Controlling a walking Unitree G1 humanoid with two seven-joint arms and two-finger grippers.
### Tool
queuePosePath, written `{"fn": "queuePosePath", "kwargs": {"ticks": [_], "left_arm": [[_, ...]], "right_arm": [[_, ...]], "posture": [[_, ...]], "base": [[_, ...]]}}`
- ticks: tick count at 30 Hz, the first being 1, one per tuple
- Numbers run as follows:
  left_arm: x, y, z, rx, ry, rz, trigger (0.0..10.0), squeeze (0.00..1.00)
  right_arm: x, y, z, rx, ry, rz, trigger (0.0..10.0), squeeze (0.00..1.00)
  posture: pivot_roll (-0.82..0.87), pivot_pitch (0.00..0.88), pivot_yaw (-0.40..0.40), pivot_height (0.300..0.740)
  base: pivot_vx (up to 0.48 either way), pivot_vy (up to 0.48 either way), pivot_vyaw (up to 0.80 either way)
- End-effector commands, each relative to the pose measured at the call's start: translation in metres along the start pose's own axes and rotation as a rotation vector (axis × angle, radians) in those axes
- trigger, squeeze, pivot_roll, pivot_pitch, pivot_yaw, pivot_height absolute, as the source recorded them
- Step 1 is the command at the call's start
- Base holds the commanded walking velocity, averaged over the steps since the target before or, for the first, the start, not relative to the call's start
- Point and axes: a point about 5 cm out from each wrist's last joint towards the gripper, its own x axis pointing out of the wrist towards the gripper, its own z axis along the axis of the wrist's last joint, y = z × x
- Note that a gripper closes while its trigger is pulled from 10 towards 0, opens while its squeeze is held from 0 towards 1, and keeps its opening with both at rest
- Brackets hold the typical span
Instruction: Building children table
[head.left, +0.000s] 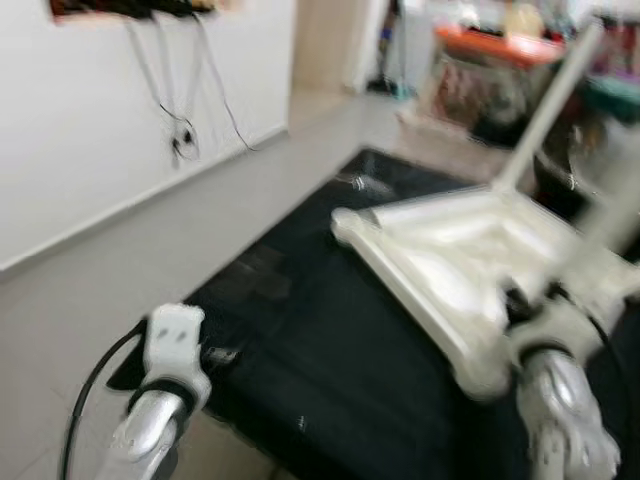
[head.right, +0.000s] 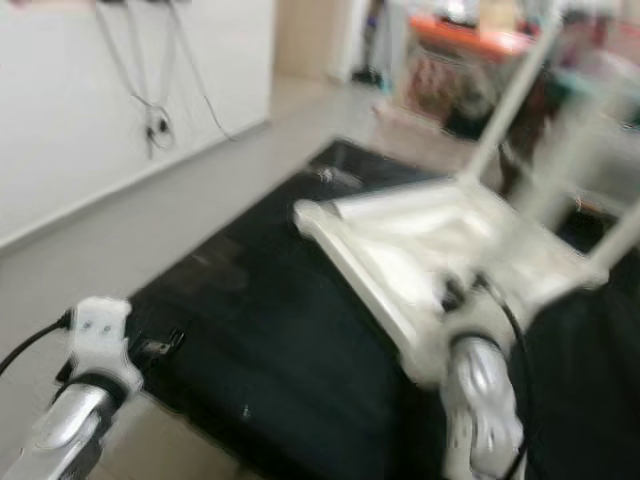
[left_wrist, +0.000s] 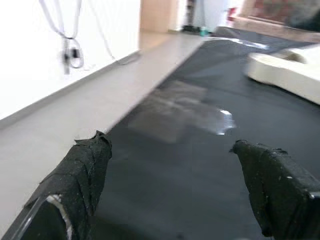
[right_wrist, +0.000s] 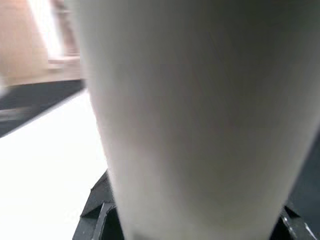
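Right gripper (right_wrist: 200, 220) sits w/ a thick white leg (right_wrist: 200, 110) between its fingers, right up against the wrist cam; black finger bases peek out either side at the bottom of that pic, so it looks clamped on the leg. In the head views the right arm (head.left: 560, 400) comes up from lower right of frame and meets the near corner of the white table (head.left: 450, 250), which lies upside down on a black mat (head.left: 320, 340), underside facing up. One leg (head.left: 545, 105) stands up from the table's far corner, slanting toward upper right of frame; more legs on the right are too blurred to count. Whole pic is motion-blurred. Left gripper (left_wrist: 172, 190) is open, fingers (left_wrist: 80, 175) wide apart w/ nothing between them, hovering over the mat's near-left edge, well apart from the table; the table's edge shows at upper right of its wrist pic. Left arm (head.left: 165, 390) is at lower left of frame w/ a black cable (head.left: 90, 390) looping off it. Grey tile floor (head.left: 150, 250) runs beside the mat up to a white wall (head.left: 100, 120) at upper left, w/ cords (head.left: 180, 130) hanging down it. Cluttered furniture w/ an orange top (head.left: 495, 45) stands at upper right, blurred.
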Motion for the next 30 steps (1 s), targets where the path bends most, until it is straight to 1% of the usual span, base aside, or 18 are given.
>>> {"fn": "queuePosePath", "kwargs": {"ticks": [1,2,3,4,5,7,8,12,13,14,16,17,19,26,27,28,29,30], "left_arm": [[0.0,-0.004,-0.001,-0.004,0.009,-0.023,10.0,0.0],[0.0,-0.004,-0.001,-0.004,0.009,-0.023,10.0,0.0],[0.001,-0.004,-0.001,0.001,0.007,-0.024,10.0,0.0],[0.001,-0.004,-0.001,0.001,0.007,-0.024,10.0,0.0],[0.001,-0.004,-0.001,0.002,0.006,-0.025,10.0,0.0],[0.002,-0.004,0.0,0.002,0.006,-0.025,10.0,0.0],[0.002,-0.004,0.0,0.001,0.005,-0.025,10.0,0.0],[0.003,-0.004,0.0,0.002,0.001,-0.023,10.0,0.0],[0.004,-0.004,0.0,-0.001,0.0,-0.019,10.0,0.0],[0.004,-0.004,0.0,-0.001,0.0,-0.019,10.0,0.0],[0.005,-0.004,0.0,-0.003,-0.006,-0.021,10.0,0.0],[0.005,-0.004,0.0,-0.003,-0.006,-0.021,10.0,0.0],[0.006,-0.005,0.0,-0.004,-0.007,-0.023,10.0,0.0],[0.008,-0.007,0.0,-0.011,-0.01,-0.026,10.0,0.0],[0.008,-0.007,0.001,-0.01,-0.011,-0.027,10.0,0.0],[0.007,-0.006,0.001,-0.008,-0.01,-0.02,10.0,0.0],[0.007,-0.006,0.001,-0.008,-0.01,-0.02,10.0,0.0],[0.006,-0.004,0.001,-0.005,-0.011,-0.012,10.0,0.0]], "right_arm": [[-0.016,-0.018,-0.026,-0.068,0.128,-0.078,0.0,0.0],[-0.016,-0.018,-0.026,-0.068,0.128,-0.078,0.0,0.0],[-0.037,0.001,-0.019,-0.083,0.117,0.067,4.9,0.0],[-0.037,0.001,-0.019,-0.083,0.117,0.067,4.9,0.0],[-0.042,0.011,-0.014,-0.069,0.097,0.139,10.0,0.0],[-0.044,0.017,-0.01,-0.068,0.08,0.185,10.0,0.0],[-0.044,0.024,-0.004,-0.036,0.046,0.24,10.0,1.0],[-0.041,0.041,0.017,-0.007,-0.047,0.413,10.0,1.0],[-0.039,0.048,0.024,-0.002,-0.059,0.553,10.0,0.0],[-0.039,0.048,0.024,-0.002,-0.059,0.553,10.0,0.0],[-0.045,0.058,0.034,-0.031,-0.074,0.889,10.0,0.0],[-0.045,0.058,0.034,-0.031,-0.074,0.889,10.0,0.0],[-0.042,0.057,0.034,-0.089,-0.067,1.071,10.0,0.0],[-0.013,0.056,0.011,-0.113,0.054,1.144,10.0,0.0],[-0.006,0.063,0.005,-0.093,0.075,1.136,8.5,0.0],[-0.002,0.072,0.003,-0.075,0.072,1.107,3.5,0.0],[-0.002,0.072,0.003,-0.075,0.072,1.107,3.5,0.0],[0.006,0.086,0.007,0.005,0.037,1.013,0.0,0.0]], "posture": [[0.18,0.0,-0.127,0.74],[0.18,0.0,-0.127,0.74],[0.17,0.0,-0.117,0.74],[0.17,0.0,-0.117,0.74],[0.17,0.0,-0.114,0.74],[0.17,0.0,-0.114,0.74],[0.17,0.0,-0.112,0.74],[0.18,0.0,-0.117,0.74],[0.18,0.0,-0.121,0.74],[0.18,0.0,-0.121,0.74],[0.18,0.0,-0.126,0.74],[0.18,0.0,-0.126,0.74],[0.19,0.0,-0.125,0.74],[0.21,0.0,-0.125,0.74],[0.21,0.0,-0.125,0.74],[0.23,0.0,-0.141,0.74],[0.23,0.0,-0.141,0.74],[0.22,0.0,-0.142,0.74]], "base": [[0.0,0.0,0.0],[0.0,0.0,0.0],[0.0,0.0,0.0],[0.0,0.0,0.0],[0.0,0.0,0.0],[0.0,0.0,0.0],[0.0,0.0,0.0],[0.0,0.0,0.0],[0.0,0.0,0.0],[0.0,0.0,0.0],[0.0,0.0,0.0],[0.0,0.0,0.0],[0.0,0.0,0.0],[0.0,0.0,0.0],[0.0,0.0,0.0],[0.0,0.0,0.0],[0.0,0.0,0.0],[0.0,0.0,0.0]]}}
